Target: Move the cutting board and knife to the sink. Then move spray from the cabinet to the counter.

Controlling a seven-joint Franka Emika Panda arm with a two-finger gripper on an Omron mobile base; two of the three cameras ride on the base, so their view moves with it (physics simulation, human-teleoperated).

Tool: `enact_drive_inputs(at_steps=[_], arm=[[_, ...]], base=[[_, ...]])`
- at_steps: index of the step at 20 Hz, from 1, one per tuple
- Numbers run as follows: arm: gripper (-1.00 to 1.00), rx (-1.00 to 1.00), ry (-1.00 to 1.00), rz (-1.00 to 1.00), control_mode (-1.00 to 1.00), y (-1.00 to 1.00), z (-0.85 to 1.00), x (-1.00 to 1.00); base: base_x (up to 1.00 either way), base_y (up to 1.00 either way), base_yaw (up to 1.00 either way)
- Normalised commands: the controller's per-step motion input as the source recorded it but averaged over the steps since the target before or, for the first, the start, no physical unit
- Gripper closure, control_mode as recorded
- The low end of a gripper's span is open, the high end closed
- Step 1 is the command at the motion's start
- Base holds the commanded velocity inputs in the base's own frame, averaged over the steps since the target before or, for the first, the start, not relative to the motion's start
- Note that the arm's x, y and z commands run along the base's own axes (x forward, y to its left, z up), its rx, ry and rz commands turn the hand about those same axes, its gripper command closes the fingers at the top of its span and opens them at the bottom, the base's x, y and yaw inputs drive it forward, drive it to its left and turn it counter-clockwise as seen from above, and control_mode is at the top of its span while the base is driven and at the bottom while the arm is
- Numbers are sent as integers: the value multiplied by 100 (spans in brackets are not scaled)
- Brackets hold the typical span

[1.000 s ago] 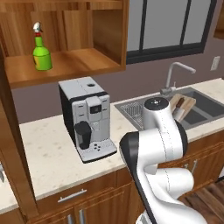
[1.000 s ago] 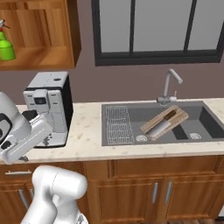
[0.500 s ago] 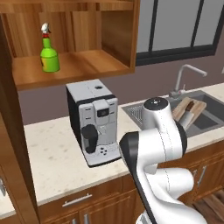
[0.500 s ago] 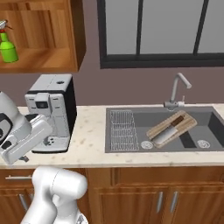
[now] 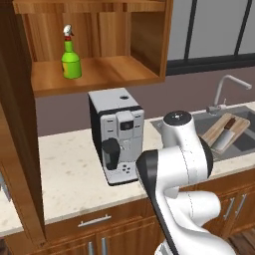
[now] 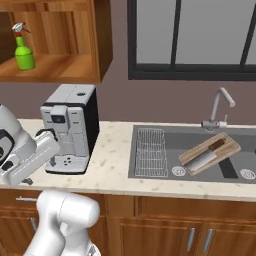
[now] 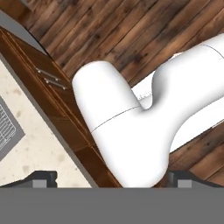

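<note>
Board (image 6: 210, 152) and knife (image 6: 207, 155) sit in the sink (image 6: 150, 170); my pincer (image 7: 111, 179) is spread wide and empty, aimed floorward. Spray (image 5: 70, 53) stands on the cabinet (image 5: 134, 45) shelf above the coffee machine (image 5: 117, 134) — I risk clipping that, or toppling the bottle.

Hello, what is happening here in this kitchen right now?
A white robot arm is part way through a tidy-up. The cutting board already lies tilted in the sink, with the knife on top of it. The green spray stands on the shelf of the open cabinet, above the coffee machine. The gripper is open and holds nothing.
</note>
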Motion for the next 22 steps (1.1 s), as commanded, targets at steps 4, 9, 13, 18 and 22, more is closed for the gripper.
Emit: enact_drive_inputs(at_steps=[4, 9, 13, 18, 22], arm=[[-100, 0, 0, 0, 100, 0, 0, 0], [-100, 0, 0, 0, 100, 0, 0, 0], [-100, 0, 0, 0, 100, 0, 0, 0], [-100, 0, 0, 0, 100, 0, 0, 0], [-100, 20, -16, 0, -100, -6, 2, -19]], base=[[24, 0, 21], [17, 0, 18], [1, 0, 3], [0, 0, 0], [0, 0, 0]])
